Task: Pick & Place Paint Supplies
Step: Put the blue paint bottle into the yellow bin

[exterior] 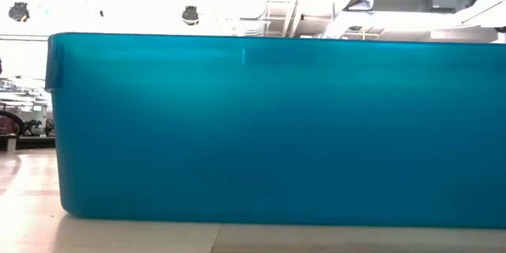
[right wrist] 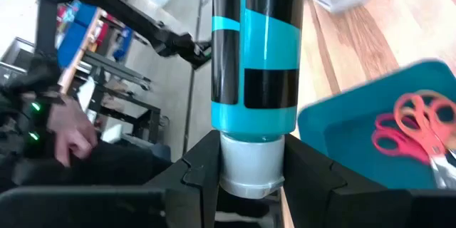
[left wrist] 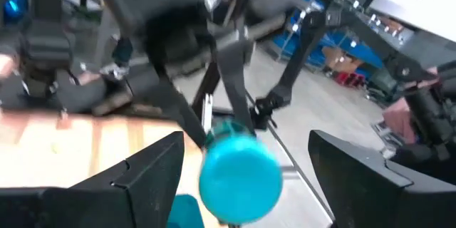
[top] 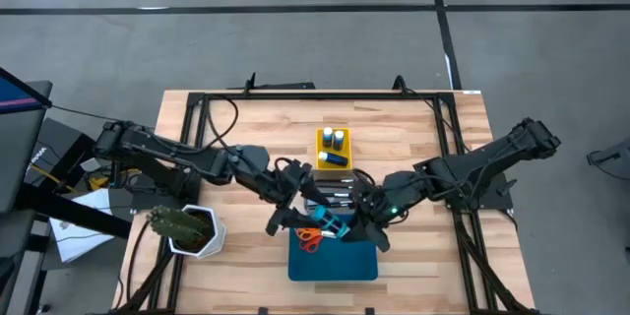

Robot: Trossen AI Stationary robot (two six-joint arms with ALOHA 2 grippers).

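Right gripper [right wrist: 246,178] is clamped on the white cap of a blue bottle [right wrist: 256,64], a cylinder banded in teal and black, which it holds over the table just at the rim of the blue tray [right wrist: 342,132]. In the high view this gripper [top: 366,224] sits at the tray's right upper corner, with the bottle [top: 335,223] pointing toward the left arm. Left gripper [left wrist: 246,174] stands wide, its fingers on either side of the bottle's round teal base [left wrist: 239,174] without touching it; from above it [top: 285,212] is just beside the tray's left upper corner.

My judgement is that the bottle is light, rigid plastic with a smooth, fairly slippery wall. Held by the cap alone it has a long lever and could tilt or twist out, and the cap itself might turn. The body near its middle looks the steadier place to hold, fingers across the round wall.

Inside the blue tray [top: 335,261] lie orange-handled scissors [top: 310,239], also seen in the right wrist view [right wrist: 420,132]; they are thin, stiff metal, flat on the floor and hard to get under. Farther back on the table [top: 413,138] a yellow tray [top: 322,150] carries three more blue bottles [top: 335,139]. Between the two trays a third tray holds dark thin things, likely brushes, though the arms hide most of it. Near the table's left edge stands a cactus [top: 177,222] in a white pot.
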